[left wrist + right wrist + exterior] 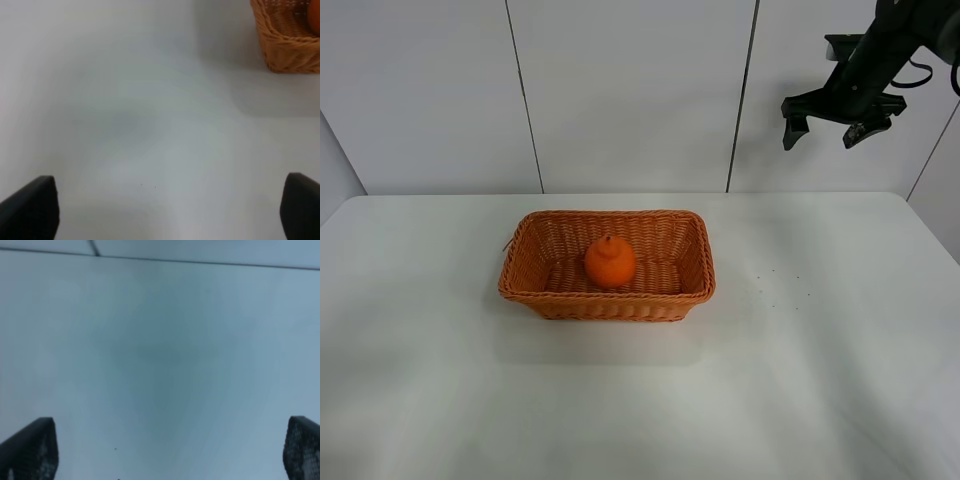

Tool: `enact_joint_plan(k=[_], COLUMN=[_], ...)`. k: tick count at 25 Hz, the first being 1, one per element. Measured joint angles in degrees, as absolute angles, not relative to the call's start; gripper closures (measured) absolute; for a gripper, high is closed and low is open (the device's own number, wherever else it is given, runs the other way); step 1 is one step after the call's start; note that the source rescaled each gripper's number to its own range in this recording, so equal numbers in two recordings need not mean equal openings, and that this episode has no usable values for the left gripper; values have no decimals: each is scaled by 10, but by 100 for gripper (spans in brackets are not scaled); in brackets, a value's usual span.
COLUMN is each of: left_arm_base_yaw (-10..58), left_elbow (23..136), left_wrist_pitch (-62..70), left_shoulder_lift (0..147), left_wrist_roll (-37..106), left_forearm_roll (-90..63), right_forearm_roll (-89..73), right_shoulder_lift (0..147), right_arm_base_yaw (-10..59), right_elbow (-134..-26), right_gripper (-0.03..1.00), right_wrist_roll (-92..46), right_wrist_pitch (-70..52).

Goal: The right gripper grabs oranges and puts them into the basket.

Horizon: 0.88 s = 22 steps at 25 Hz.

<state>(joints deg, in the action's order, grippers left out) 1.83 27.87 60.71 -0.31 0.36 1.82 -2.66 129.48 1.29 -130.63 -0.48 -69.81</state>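
Observation:
The orange sits inside the wicker basket at the middle of the white table. My right gripper is raised high at the upper right, well above and to the right of the basket, open and empty. In the right wrist view its two fingertips stand far apart over bare table. My left gripper is open and empty; its wrist view shows a corner of the basket with a sliver of the orange. The left arm is out of the exterior view.
The white table spreads around the basket. A white panelled wall stands behind it. A few tiny dark specks lie on the table right of the basket.

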Motion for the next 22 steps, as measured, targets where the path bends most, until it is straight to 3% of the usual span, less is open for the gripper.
enact_joint_plan(k=[11, 15, 22], left_arm_base_yaw=[18, 18, 18], left_elbow=[279, 279, 279], left_wrist_pitch=[607, 607, 607], left_shoulder_lift=[-3, -3, -3], left_wrist_roll=[4, 4, 4], left_forearm_roll=[18, 18, 18], right_forearm_roll=[-38, -35, -35], right_shoulder_lift=[1236, 1151, 926], right_arm_base_yaw=[26, 26, 26], right_elbow=[-1254, -1147, -846], right_gripper=[-1, -1, -1], right_wrist_roll=[-5, -5, -5], right_wrist_pitch=[-698, -697, -697])
